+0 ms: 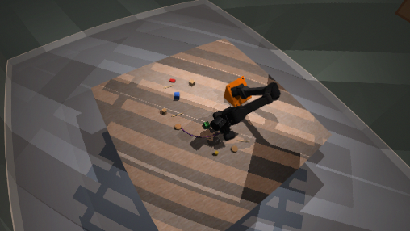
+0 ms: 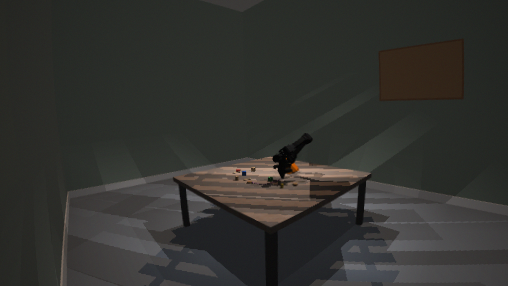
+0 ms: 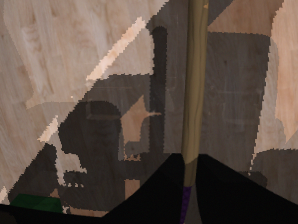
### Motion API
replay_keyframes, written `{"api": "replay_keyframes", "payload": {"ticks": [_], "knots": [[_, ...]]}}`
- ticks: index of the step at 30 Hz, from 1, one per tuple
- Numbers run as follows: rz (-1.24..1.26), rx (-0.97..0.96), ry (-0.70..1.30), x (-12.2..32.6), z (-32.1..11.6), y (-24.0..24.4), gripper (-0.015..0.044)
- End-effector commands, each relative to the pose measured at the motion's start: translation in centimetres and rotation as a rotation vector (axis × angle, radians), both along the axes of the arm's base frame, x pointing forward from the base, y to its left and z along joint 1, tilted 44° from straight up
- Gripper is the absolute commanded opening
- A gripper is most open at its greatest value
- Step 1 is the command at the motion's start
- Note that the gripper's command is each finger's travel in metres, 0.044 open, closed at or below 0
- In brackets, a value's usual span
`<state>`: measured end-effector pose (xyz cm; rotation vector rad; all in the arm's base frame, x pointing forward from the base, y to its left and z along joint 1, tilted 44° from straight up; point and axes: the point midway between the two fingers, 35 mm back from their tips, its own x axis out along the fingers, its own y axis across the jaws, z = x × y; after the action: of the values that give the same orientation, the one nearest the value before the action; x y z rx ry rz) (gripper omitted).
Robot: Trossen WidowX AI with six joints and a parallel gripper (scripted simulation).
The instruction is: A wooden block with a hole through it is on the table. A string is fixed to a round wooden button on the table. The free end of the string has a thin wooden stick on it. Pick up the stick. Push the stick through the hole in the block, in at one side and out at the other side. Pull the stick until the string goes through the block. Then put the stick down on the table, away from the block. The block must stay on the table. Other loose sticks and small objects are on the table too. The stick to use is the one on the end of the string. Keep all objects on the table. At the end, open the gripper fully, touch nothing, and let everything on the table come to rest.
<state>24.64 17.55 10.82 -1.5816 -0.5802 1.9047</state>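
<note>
My gripper (image 1: 220,136) (image 2: 282,177) (image 3: 188,164) is shut on the thin wooden stick (image 3: 196,85) at its string end. The stick runs straight ahead from the fingers; its height over the table is unclear. The purple string (image 3: 185,202) (image 1: 189,132) starts between the fingers and curves across the table to the round wooden button (image 1: 177,127) (image 2: 249,182). Two small wooden blocks, one at left (image 1: 164,111) (image 2: 236,178) and one farther back (image 1: 191,82) (image 2: 253,169), stand on the table. No hole can be made out in either.
A green object (image 1: 207,124) (image 3: 37,202) lies close beside the gripper. A blue cube (image 1: 177,95), a red piece (image 1: 172,80), a yellow piece (image 1: 216,153), another round button (image 1: 234,149) and light sticks (image 1: 177,115) (image 1: 169,86) (image 1: 243,140) also show on the table.
</note>
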Motion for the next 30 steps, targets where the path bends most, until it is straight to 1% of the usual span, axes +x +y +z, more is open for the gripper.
{"api": "replay_keyframes", "payload": {"ticks": [1, 20, 30], "knots": [[0.002, 0.006, -0.011, 0.3, 0.8, -0.3, 0.0], [0.001, 0.008, -0.01, 0.4, 2.5, -2.0, 0.0], [0.0, 0.002, 0.0, 0.2, 2.0, -1.9, 0.0]]}}
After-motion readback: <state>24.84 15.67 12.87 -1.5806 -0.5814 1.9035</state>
